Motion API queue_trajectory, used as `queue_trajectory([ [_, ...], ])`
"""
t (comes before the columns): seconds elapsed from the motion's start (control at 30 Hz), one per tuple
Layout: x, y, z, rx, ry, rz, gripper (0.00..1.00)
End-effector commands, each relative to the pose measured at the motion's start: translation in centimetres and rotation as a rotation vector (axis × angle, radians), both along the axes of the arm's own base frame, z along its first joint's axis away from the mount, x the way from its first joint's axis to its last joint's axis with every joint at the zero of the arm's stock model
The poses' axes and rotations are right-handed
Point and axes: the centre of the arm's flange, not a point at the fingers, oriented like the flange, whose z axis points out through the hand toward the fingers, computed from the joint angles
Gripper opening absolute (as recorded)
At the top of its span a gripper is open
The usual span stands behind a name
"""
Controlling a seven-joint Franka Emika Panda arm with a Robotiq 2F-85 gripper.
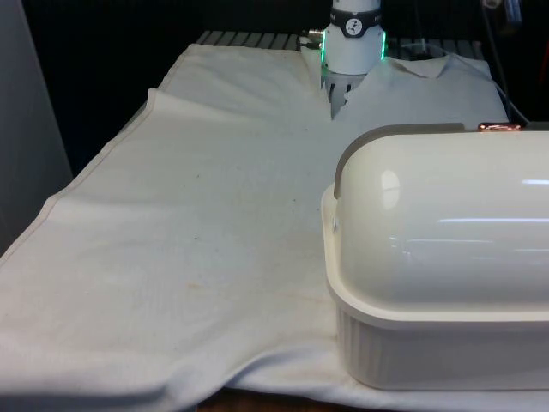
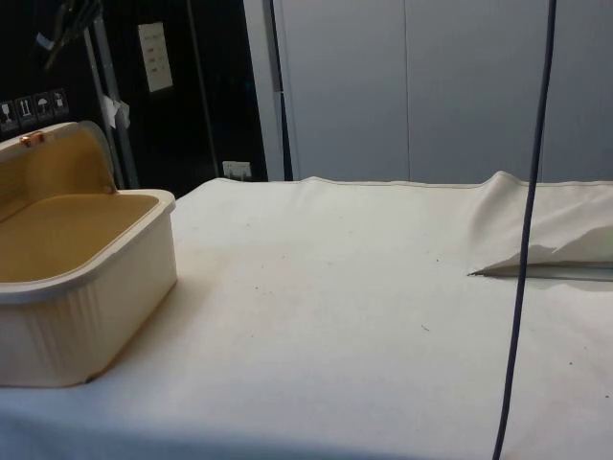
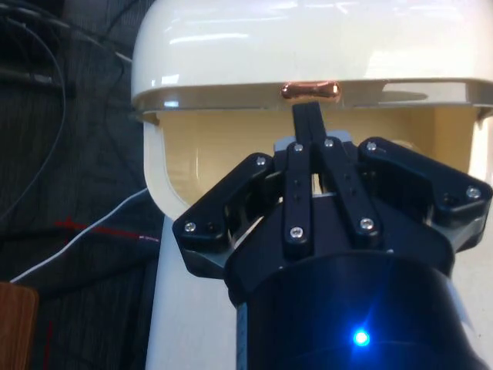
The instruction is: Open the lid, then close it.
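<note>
A glossy cream plastic bread box with a ribbed base stands on the white cloth covering the table, at the front view's right, close to the near edge. Its rounded cream roll-top lid is raised: in the side view the lid is rolled back behind the open cavity, whose yellowish inside is exposed. A small copper-coloured metal handle sits at the middle of the lid's grey-trimmed front edge, and it also glints at the lid's top edge in the front view. In the wrist view the black fingers are pressed together with no visible gap, their tips appearing just under the copper handle but clear of it, gripping nothing. The open cavity lies directly beyond the fingers, with the lid's edge above them.
</note>
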Motion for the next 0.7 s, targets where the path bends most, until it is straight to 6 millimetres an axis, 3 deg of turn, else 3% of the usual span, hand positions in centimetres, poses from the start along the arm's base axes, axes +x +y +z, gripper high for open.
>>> queue_trajectory([
  [0.0,0.0,0.0,0.0,-0.001,0.007,0.002,0.0],
  [0.5,0.8,0.1,0.5,-0.009,0.116,0.026,0.0],
  [0.67,2.1,0.4,0.3,0.002,0.16,0.04,0.0],
])
